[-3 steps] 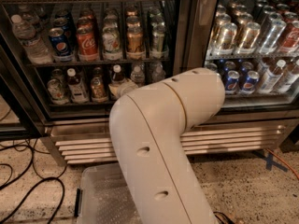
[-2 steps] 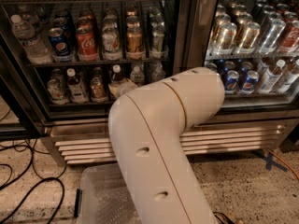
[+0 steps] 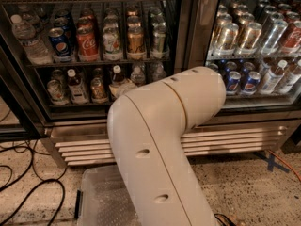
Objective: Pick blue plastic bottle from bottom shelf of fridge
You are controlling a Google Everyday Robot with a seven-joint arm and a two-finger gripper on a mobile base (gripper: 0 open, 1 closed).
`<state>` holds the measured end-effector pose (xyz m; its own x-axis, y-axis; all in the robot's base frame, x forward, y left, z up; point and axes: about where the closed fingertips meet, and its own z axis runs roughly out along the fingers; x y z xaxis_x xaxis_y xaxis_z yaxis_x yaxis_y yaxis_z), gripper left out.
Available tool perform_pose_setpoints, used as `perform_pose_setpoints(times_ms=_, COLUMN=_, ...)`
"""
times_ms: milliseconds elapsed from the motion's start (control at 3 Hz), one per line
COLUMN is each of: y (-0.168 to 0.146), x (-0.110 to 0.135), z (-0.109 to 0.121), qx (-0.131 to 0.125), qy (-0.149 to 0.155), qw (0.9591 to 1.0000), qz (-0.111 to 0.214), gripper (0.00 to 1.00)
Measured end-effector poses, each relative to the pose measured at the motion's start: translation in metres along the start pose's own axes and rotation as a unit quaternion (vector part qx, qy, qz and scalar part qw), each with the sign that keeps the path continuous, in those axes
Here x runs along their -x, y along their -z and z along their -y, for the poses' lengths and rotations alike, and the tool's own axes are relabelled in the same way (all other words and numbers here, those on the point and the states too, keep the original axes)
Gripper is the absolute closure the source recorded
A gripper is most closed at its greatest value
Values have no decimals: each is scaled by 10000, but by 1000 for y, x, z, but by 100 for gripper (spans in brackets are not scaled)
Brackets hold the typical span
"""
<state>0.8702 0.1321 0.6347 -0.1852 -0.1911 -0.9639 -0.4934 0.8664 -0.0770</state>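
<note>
Standing on the bottom shelf (image 3: 70, 104) of the fridge (image 3: 188, 27), the blue plastic bottle (image 3: 117, 79) (white cap, dark red contents) sits among other small bottles (image 3: 99, 86), just beside our pale arm (image 3: 155, 140). Our gripper lies hidden beyond that arm, so we cannot tell whether it is clenched or released.

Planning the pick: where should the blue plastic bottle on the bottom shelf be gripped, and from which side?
Grip the bottle at its neck, just under the white cap, coming straight in from the front. It stands upright with other bottles close beside it, so its body looks crowded. The hand is hidden, likely behind the arm.
</note>
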Motion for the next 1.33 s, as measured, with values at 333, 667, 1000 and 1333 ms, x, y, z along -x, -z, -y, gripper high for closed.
perform_pose_setpoints(times_ms=333, y=1, x=1, z=-1, qx=-13, qy=6, qw=10000, qz=14, gripper=100)
perform_pose_setpoints(times_ms=667, y=3, x=3, z=-2, qx=-33, qy=16, qw=10000, qz=39, gripper=100)
perform_pose_setpoints(times_ms=1000, y=3, x=3, z=-2, qx=-37, qy=18, qw=10000, qz=45, gripper=100)
perform_pose_setpoints(times_ms=1333, y=4, x=4, z=-3, qx=-50, qy=24, qw=10000, qz=63, gripper=100)
